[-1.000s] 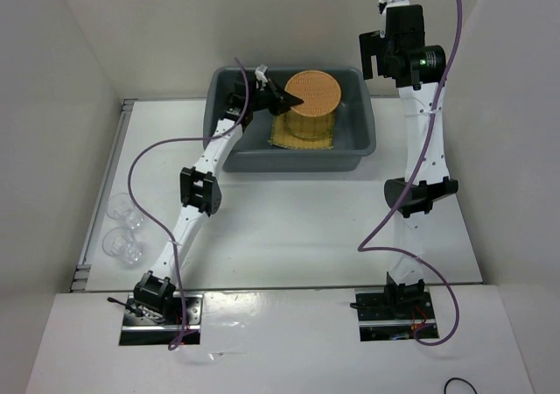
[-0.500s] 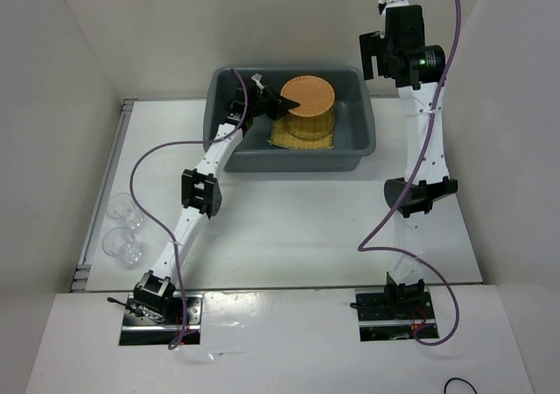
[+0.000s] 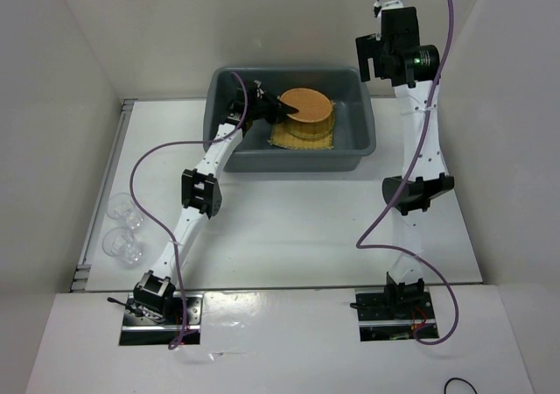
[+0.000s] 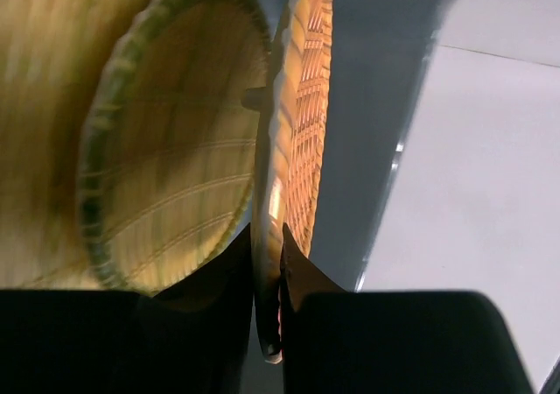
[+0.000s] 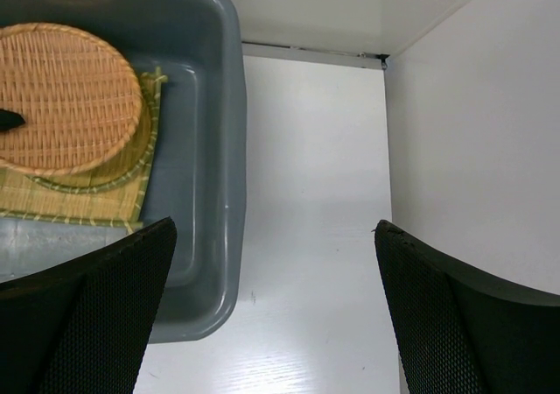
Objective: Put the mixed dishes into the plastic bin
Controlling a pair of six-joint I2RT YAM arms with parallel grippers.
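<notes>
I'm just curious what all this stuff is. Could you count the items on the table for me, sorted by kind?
Round woven trays: 2, the orange tray and the yellow tray
Square woven mat: 1
Clear glasses: 2, the far glass and the near glass
Grey bin: 1
Total: 6

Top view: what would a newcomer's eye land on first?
The orange-brown tray in the grey bin at far centre, held above a yellow tray and mat, its rim in the left hand. Then two clear glasses outside it, near the left edge.
</notes>
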